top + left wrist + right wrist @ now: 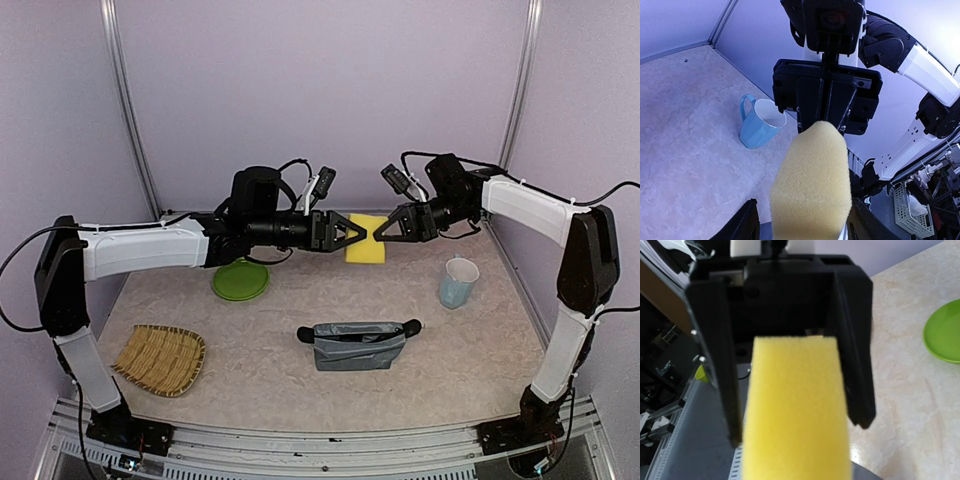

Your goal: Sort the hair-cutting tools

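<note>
The yellow sponge [366,250] hangs in the air between my two grippers at the back of the table. My right gripper [385,229] is shut on its right end, which looks pinched narrow in the left wrist view [822,127]. My left gripper [350,233] is open with its fingers on both sides of the sponge's left end [799,430], a gap showing beside it. No scissors, clipper or guard shows plainly. Two black ends [306,335] stick out of the grey pouch [358,348]; I cannot tell what they are.
A green plate [240,281] lies at the left middle. A woven basket tray [158,359] sits at the front left. A light blue mug [458,283] stands at the right, also in the left wrist view [760,129]. Purple walls close the back and sides.
</note>
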Available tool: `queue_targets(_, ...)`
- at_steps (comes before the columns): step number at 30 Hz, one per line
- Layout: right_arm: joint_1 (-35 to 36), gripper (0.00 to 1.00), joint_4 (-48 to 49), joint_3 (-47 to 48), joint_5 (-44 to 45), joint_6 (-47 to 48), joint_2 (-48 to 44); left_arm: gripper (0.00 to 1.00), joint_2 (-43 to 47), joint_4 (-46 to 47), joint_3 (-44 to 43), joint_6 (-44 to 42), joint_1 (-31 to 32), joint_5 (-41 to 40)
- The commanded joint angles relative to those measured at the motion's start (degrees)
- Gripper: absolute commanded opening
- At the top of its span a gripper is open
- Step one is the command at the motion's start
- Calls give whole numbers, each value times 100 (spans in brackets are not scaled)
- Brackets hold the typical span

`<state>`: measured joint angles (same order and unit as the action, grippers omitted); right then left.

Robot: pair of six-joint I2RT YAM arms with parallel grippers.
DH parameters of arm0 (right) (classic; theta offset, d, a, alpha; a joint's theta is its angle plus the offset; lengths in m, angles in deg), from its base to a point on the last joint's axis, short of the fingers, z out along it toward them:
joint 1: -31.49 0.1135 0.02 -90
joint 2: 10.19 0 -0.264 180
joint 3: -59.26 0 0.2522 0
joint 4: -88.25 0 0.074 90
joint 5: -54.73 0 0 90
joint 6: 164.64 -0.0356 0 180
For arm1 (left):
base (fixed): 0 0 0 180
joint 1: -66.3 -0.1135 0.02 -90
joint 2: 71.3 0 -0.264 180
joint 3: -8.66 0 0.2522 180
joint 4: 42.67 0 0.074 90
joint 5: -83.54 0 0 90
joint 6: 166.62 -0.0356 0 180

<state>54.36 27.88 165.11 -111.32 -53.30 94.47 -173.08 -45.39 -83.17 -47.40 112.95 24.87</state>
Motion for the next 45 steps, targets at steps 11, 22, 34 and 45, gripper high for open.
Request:
queue_targets(11,-2,2,7,104,-28,-43,-145,37,-347,118,-393,132,-33,553)
queue_targets(22,-23,2,43,17,-7,-39,-239,24,-637,-140,-758,91,-34,669)
queue_targets(34,-406,49,-1006,-905,1957,1771,-873,0,49,-2580,-955,-2586,439,-1101)
queue_targets(45,895,55,441,-2008,4436,1441,-1231,0,1532,-2340,782,-2683,266,-2778)
